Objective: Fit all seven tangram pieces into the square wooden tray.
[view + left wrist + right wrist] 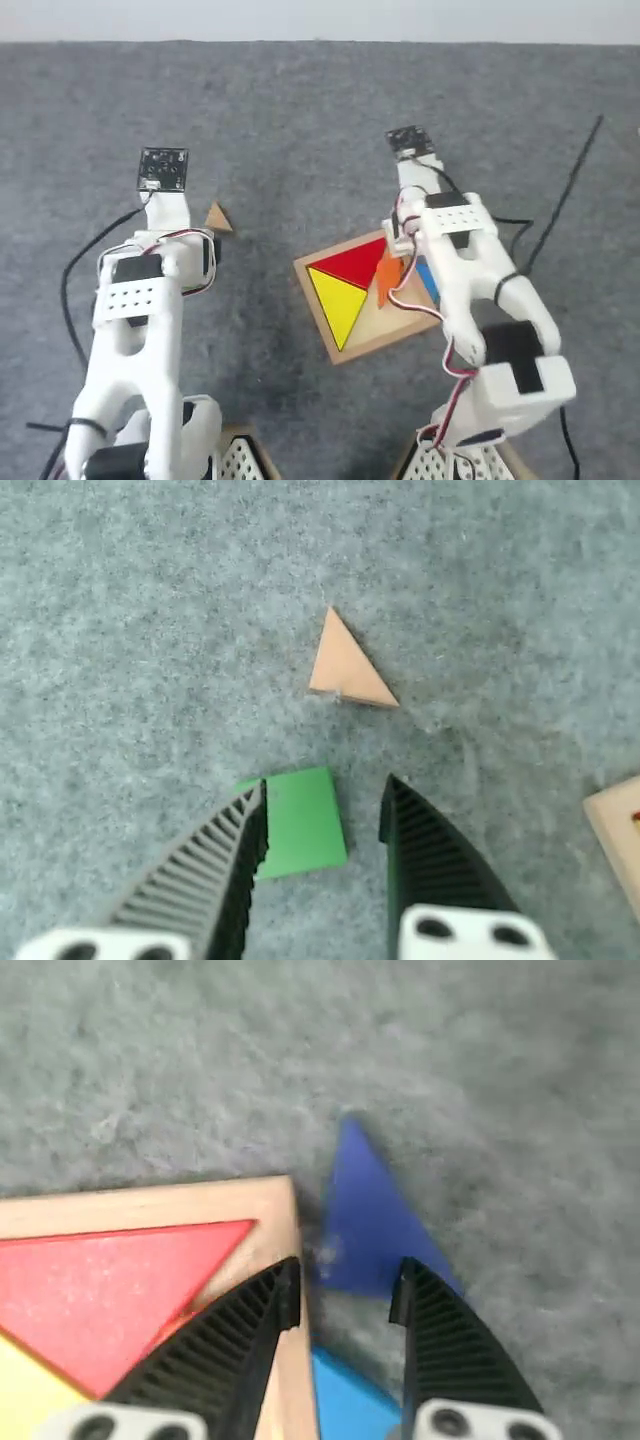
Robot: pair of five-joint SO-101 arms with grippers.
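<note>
Right gripper (348,1268) hangs with jaws apart over the dark blue triangular piece (370,1210), which lies on the grey bench (500,1080) just beside a corner of the square wooden tray (270,1195) holding the red triangle (110,1280) and yellow triangle (340,300). One jaw stands over the rim, so closing may catch the tray wall and drag it, unseating those pieces. Left gripper (325,785), also apart, straddles the green square piece (300,825), which could skid from a shallow pinch.

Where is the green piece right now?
In the left wrist view, the green piece lies flat on the grey mat between the open tips of the left claw, close to the tan triangle and outside the wooden tray.
</note>
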